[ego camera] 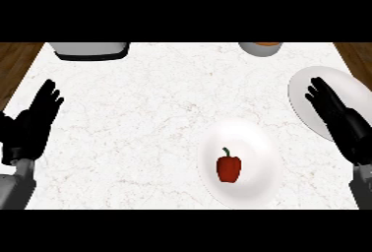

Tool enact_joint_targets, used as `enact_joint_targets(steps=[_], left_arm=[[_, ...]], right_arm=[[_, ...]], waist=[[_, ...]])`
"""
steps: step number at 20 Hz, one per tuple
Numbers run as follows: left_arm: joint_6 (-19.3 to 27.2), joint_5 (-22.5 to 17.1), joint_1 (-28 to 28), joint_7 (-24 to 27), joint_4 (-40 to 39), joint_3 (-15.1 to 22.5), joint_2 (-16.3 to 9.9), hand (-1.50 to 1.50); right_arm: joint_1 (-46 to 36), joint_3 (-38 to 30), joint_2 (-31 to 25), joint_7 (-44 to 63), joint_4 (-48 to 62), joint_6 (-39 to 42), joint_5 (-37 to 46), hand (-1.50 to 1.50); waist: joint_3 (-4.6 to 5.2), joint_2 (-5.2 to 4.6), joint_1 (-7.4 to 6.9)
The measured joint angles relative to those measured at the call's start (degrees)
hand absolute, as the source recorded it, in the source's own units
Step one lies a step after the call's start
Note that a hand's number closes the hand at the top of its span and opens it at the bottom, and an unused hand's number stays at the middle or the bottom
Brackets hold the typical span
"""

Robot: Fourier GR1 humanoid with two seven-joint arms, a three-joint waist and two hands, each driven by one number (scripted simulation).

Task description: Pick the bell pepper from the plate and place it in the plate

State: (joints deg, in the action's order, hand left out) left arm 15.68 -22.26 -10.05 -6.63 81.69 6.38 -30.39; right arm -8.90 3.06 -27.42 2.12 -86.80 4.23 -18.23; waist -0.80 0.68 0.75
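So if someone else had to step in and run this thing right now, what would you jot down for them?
Left hand: open, resting at the counter's left edge, holding nothing.
Right hand: open, fingers straight, over the empty white round plate at the right edge.
The red bell pepper lies on the nearer white oval-looking plate.
Done: nothing yet; the pepper is untouched.
Left: pick it up and move it to the empty plate.
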Motion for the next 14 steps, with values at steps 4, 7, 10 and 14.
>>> enact_joint_targets(steps=[4, 7, 10, 14], left_arm=[[-0.1, 1.0, 2.6, -0.7, -0.4, 2.4, 2.8, 0.00], [0.0, 1.3, 4.9, -1.6, -1.4, 5.2, 5.6, 0.00], [-0.7, 0.6, 6.9, -1.8, -1.5, 7.4, 8.3, 0.00], [-1.2, 0.9, 8.4, -1.1, -1.9, 9.4, 11.0, 0.00]], right_arm=[[-0.9, -3.3, 0.3, -1.0, -3.0, -3.4, 1.0, 1.50], [-1.4, -5.5, -3.2, -1.9, -4.1, -6.8, 5.9, 1.50], [0.9, -7.7, -2.8, -2.0, -3.7, -16.8, 13.4, -1.50], [6.8, -8.6, 4.8, -8.8, -6.4, -26.7, 16.9, -1.50]], waist=[[0.51, -0.38, -0.19], [1.12, -0.66, 0.37], [1.08, -0.59, 0.88], [0.88, -0.54, 0.66]])
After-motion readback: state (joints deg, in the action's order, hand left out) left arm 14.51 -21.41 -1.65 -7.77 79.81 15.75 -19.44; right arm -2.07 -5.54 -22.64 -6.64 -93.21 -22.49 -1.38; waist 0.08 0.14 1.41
